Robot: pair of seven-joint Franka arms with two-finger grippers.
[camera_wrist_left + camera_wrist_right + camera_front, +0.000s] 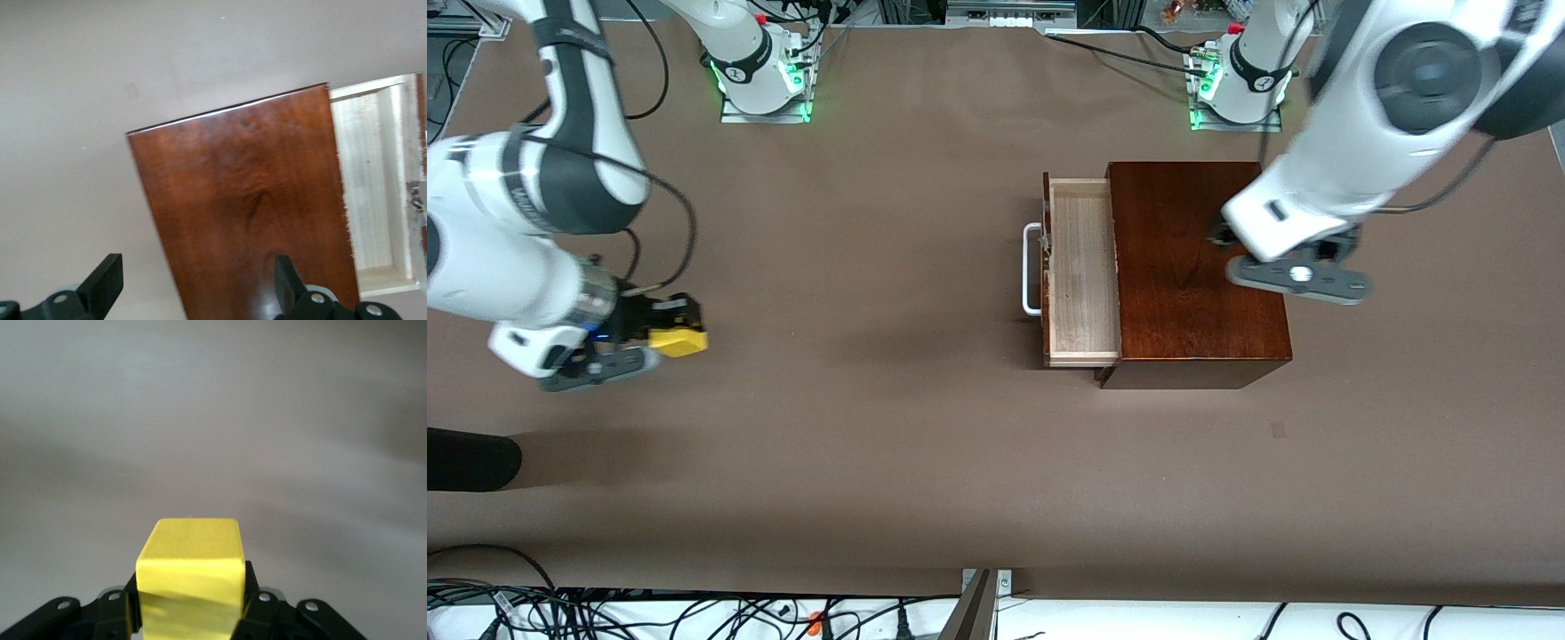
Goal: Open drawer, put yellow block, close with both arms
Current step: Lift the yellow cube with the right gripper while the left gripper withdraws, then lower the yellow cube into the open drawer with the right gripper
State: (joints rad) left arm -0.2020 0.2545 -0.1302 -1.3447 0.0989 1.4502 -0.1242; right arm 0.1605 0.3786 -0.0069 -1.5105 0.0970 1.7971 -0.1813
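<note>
The dark wooden box (1196, 267) stands toward the left arm's end of the table. Its drawer (1083, 267) is pulled out toward the right arm's end, the pale tray empty, with the white handle (1032, 269) at its front. My left gripper (1223, 236) hovers over the box top, open; in the left wrist view its fingers (107, 283) are spread wide over the box (247, 213) beside the drawer (373, 193). My right gripper (680, 331) is shut on the yellow block (679, 340) above the table at the right arm's end. The right wrist view shows the block (192, 577) between the fingers (257, 603).
A black object (471, 460) lies at the table's edge at the right arm's end, nearer the front camera than the right gripper. Cables (605, 613) run along the front edge. Brown tabletop (871, 293) lies between the block and the drawer.
</note>
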